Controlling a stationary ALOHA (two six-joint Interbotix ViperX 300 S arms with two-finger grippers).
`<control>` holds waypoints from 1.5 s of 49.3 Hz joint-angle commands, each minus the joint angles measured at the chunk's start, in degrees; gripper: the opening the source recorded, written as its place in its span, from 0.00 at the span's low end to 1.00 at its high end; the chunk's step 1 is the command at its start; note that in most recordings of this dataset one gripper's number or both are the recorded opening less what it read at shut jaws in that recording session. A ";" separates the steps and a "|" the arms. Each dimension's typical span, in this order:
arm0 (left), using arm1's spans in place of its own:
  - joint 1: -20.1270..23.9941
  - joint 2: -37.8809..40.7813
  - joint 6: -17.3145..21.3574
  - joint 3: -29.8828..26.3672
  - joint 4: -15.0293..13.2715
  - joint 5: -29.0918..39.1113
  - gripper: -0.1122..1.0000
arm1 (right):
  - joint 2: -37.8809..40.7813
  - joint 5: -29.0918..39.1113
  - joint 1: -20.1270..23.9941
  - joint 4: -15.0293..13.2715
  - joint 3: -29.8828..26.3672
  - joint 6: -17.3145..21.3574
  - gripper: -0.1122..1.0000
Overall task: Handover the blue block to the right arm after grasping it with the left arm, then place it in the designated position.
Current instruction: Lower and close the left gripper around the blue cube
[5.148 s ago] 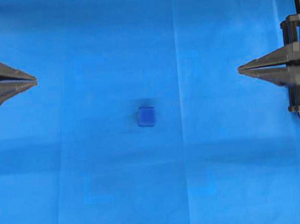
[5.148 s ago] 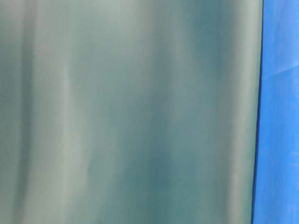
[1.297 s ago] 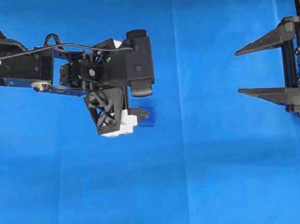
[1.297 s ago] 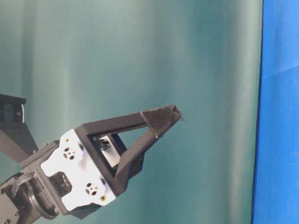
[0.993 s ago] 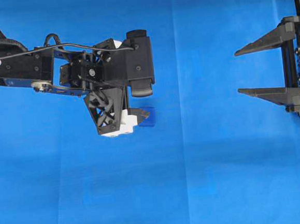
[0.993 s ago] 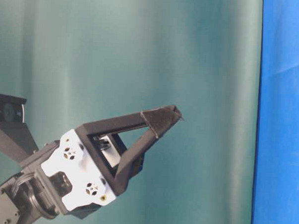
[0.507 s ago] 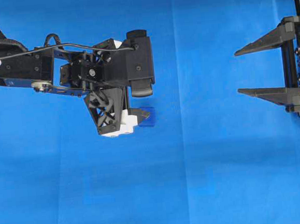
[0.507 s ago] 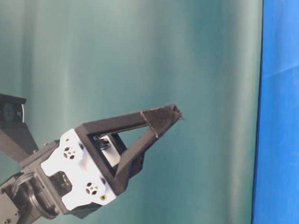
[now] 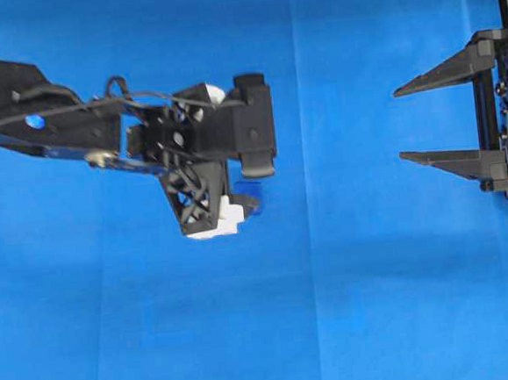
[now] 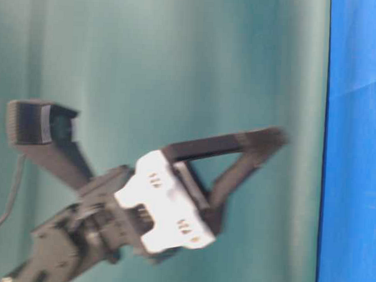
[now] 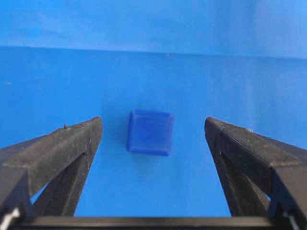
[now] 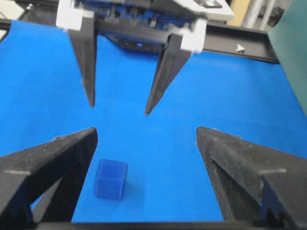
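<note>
The blue block [image 9: 248, 190] rests on the blue cloth, mostly hidden under the left arm in the overhead view. In the left wrist view the block [image 11: 150, 132] lies on the cloth between my left gripper's [image 11: 152, 120] open jaws, touching neither finger. The left gripper [image 9: 238, 204] points down over it and is blurred in the table-level view [image 10: 272, 140]. My right gripper [image 9: 398, 124] is open and empty at the right edge. The right wrist view shows the block [image 12: 111, 179] near its left finger [image 12: 57, 158], with the left gripper [image 12: 119, 108] beyond.
The blue cloth [image 9: 351, 306] covers the whole table. A green backdrop [image 10: 147, 64] fills the table-level view. A black frame rail [image 12: 240, 40] runs along the far edge behind the left arm.
My left arm has shifted to the right in the overhead view and is motion-blurred in the table-level view. The block and the right gripper have not moved.
</note>
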 commanded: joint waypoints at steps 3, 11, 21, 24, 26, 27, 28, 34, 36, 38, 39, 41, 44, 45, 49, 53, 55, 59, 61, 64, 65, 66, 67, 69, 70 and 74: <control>-0.44 1.76 -0.09 0.79 0.18 -3.96 0.92 | 0.53 -0.53 -0.18 0.18 -1.32 0.00 0.97; -0.44 4.13 0.00 2.99 0.18 -8.17 0.92 | 0.62 -0.53 -0.18 0.18 -1.23 0.00 0.97; -0.44 7.65 -0.09 4.92 0.18 -11.87 0.92 | 0.79 -0.53 -0.18 0.18 -1.23 -0.09 0.97; -0.44 8.79 0.00 4.92 0.18 -12.39 0.92 | 0.88 -0.53 -0.18 0.18 -1.23 -0.09 0.97; -0.44 9.67 -0.09 4.83 0.18 -12.74 0.92 | 0.88 -0.53 -0.18 0.18 -1.23 -0.09 0.97; -0.44 10.02 -0.09 4.83 0.18 -12.83 0.92 | 0.88 -0.53 -0.18 0.18 -1.14 -0.09 0.97; -0.44 10.46 -0.09 4.83 0.18 -13.01 0.92 | 0.88 -0.44 -0.18 0.18 -1.14 -0.09 0.97; -0.44 12.83 0.00 4.75 0.18 -13.89 0.92 | 1.05 -0.44 -0.18 0.18 -1.14 -0.09 0.97; -0.44 13.45 0.00 4.75 0.18 -14.24 0.92 | 1.05 -0.44 -0.18 0.18 -1.14 -0.09 0.97; -0.44 13.80 0.00 4.75 0.18 -14.41 0.92 | 1.14 -0.35 -0.18 0.18 -1.14 0.00 0.97; -0.44 13.97 0.00 4.75 0.09 -14.50 0.92 | 1.14 -0.44 -0.18 0.18 -1.14 -0.09 0.97; -0.44 14.15 0.00 4.75 0.18 -14.59 0.92 | 1.14 -0.44 -0.18 0.18 -1.14 -0.09 0.97; -0.44 14.24 0.00 4.83 0.18 -14.68 0.92 | 1.23 -0.44 -0.18 0.18 -1.14 -0.09 0.97; -0.44 14.24 0.00 4.83 0.18 -14.68 0.92 | 1.23 -0.35 -0.18 0.18 -1.14 -0.09 0.97; -0.44 14.24 0.00 4.92 0.18 -14.68 0.92 | 1.23 -0.44 -0.18 0.18 -1.14 -0.09 0.97; -0.44 14.24 0.18 4.92 0.18 -14.68 0.91 | 1.23 -0.44 -0.18 0.18 -1.14 -0.09 0.97; -0.44 14.24 0.26 4.92 0.18 -14.68 0.91 | 1.23 -0.35 -0.18 0.18 -1.14 -0.09 0.97; -0.35 14.24 0.53 4.75 0.26 -14.24 0.90 | 1.23 -0.35 -0.18 0.18 -1.14 -0.09 0.97; -0.35 14.24 0.62 4.75 0.44 -14.06 0.86 | 1.23 -0.35 -0.18 0.18 -1.14 -0.09 0.97; -0.35 14.33 0.62 4.57 0.62 -14.06 0.77 | 1.23 -0.26 -0.18 0.18 -1.23 -0.09 0.97; -0.35 14.33 0.62 4.57 0.62 -14.06 0.73 | 1.23 -0.26 -0.18 0.18 -1.14 -0.09 0.97; -0.35 14.24 0.62 4.57 0.62 -14.06 0.68 | 1.23 -0.26 -0.18 0.18 -1.14 -0.09 0.97; -0.35 14.24 0.62 4.57 0.70 -14.06 0.63 | 1.23 -0.26 -0.18 0.18 -1.14 -0.09 0.97; -0.35 14.24 0.62 4.57 0.62 -14.06 0.53 | 1.23 -0.26 -0.18 0.18 -1.14 -0.09 0.97; -0.35 14.33 0.62 4.48 0.62 -14.15 0.53 | 1.23 -0.26 -0.18 0.18 -1.23 -0.09 0.97; -0.26 14.33 0.62 4.48 0.62 -14.24 0.54 | 1.23 -0.26 -0.18 0.18 -1.14 -0.09 0.97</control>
